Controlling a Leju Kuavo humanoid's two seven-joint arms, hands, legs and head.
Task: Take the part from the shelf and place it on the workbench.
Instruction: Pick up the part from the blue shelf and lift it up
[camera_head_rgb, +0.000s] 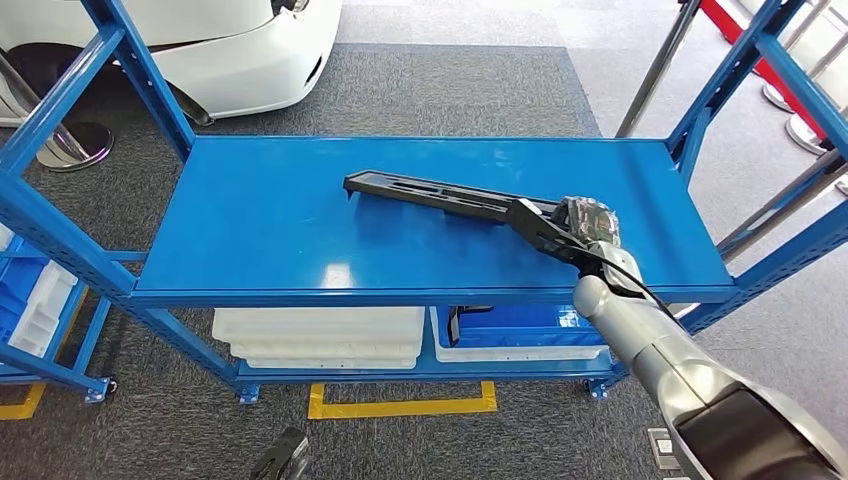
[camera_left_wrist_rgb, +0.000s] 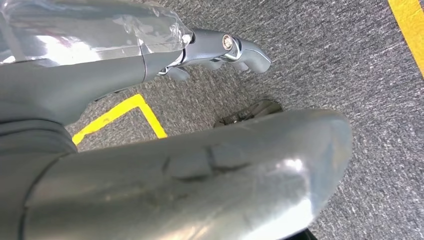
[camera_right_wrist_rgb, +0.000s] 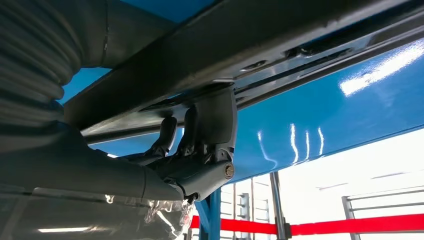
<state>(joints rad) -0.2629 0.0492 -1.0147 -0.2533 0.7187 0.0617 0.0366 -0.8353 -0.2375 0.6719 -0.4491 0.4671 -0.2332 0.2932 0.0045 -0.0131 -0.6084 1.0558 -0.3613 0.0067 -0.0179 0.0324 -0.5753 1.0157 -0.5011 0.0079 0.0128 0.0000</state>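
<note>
Black slotted plastic part (camera_head_rgb: 445, 197) | glossy blue shelf (camera_head_rgb: 260, 230) | right hand (camera_head_rgb: 587, 228) fingers (camera_right_wrist_rgb: 167, 135) holding part

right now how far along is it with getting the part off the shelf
Done: the right hand has reached the long black plastic part and grips its near end; the right wrist view shows fingers curled against it. In hand: the pickup, since the part's far end lies on the blue metal shelf. Left: lifting it clear and carrying it to the workbench. The left hand hangs over grey carpet, holding nothing.
</note>
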